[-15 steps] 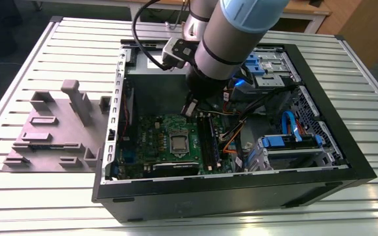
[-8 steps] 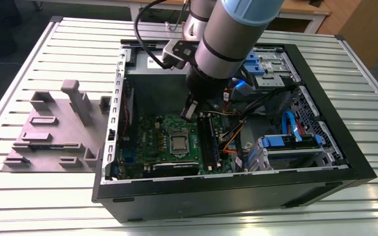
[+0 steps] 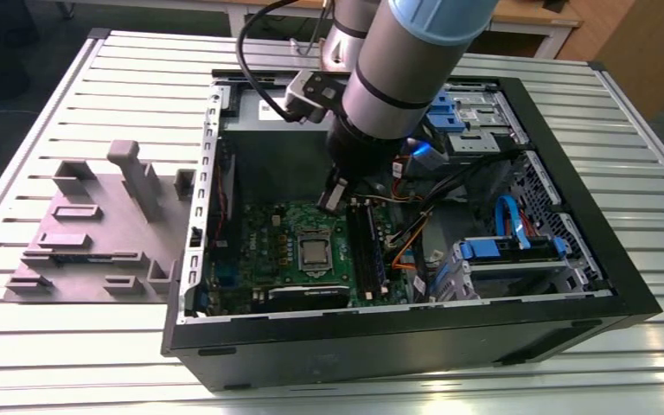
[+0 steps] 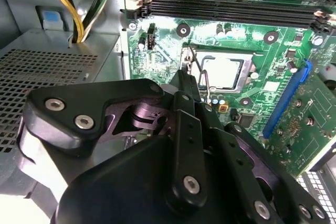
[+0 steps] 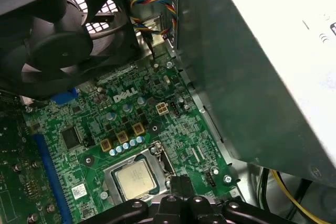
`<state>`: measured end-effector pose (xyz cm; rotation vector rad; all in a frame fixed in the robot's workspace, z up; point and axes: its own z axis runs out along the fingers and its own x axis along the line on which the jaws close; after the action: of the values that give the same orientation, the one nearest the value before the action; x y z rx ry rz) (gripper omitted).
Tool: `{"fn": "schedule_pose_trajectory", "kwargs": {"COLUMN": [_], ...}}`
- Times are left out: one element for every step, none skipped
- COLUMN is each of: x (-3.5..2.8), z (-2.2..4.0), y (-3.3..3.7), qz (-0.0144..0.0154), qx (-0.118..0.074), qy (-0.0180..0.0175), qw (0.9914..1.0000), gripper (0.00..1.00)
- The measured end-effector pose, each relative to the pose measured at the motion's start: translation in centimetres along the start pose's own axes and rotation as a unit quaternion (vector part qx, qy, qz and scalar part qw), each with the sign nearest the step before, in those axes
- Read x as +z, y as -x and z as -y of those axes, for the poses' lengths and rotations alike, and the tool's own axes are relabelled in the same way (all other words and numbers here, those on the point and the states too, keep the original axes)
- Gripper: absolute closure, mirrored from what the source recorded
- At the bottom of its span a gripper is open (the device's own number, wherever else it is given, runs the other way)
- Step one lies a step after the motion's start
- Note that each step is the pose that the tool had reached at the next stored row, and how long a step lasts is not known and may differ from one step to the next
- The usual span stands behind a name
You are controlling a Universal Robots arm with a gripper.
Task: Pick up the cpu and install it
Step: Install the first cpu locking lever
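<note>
The cpu (image 3: 312, 251) is a small silvery square lying flat in the socket in the middle of the green motherboard (image 3: 265, 259), inside the open computer case (image 3: 609, 285). Both wrist views show it, as cpu (image 4: 223, 72) and cpu (image 5: 135, 182), with a thin wire lever (image 4: 198, 69) beside the socket. My gripper (image 3: 332, 203) hangs just above the board, a little off the cpu toward the grey power supply box. Its black fingers (image 4: 185, 85) are pressed together with nothing between them, and the fingertips (image 5: 181, 183) sit at the socket's edge.
Long black memory slots (image 3: 361, 242) run beside the socket. A black fan (image 5: 63, 40) and the grey power supply box (image 5: 262, 77) flank the board. Blue drive brackets (image 3: 517, 242) and cables fill the case at the exterior view's right. A grey fixture (image 3: 101, 225) stands on the slatted table.
</note>
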<state>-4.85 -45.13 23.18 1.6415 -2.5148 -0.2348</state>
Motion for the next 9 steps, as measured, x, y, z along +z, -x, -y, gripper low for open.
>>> {"fn": "schedule_pose_trajectory", "kwargs": {"x": [0.07, 0.13, 0.19, 0.25, 0.30, 0.33, 0.35, 0.35, 0.36], "z": [0.02, 0.05, 0.09, 0.12, 0.15, 0.17, 0.18, 0.19, 0.20], "y": [0.01, 0.01, 0.01, 0.02, 0.02, 0.01, 0.00, -0.02, -0.03], "qz": [-0.0007, -0.0018, -0.0028, -0.0036, -0.0044, -0.0053, -0.0065, -0.0077, -0.0090], "qx": [0.000, 0.001, 0.001, 0.002, 0.003, 0.004, 0.005, 0.006, 0.008], "qy": [-0.0003, -0.0008, -0.0012, -0.0016, -0.0020, -0.0025, -0.0030, -0.0036, -0.0043], "qw": [1.00000, 1.00000, 0.99999, 0.99999, 0.99998, 0.99998, 0.99996, 0.99994, 0.99992], "gripper": [0.90, 0.90, 0.90, 0.90, 0.90, 0.90, 0.90, 0.90, 0.90]}}
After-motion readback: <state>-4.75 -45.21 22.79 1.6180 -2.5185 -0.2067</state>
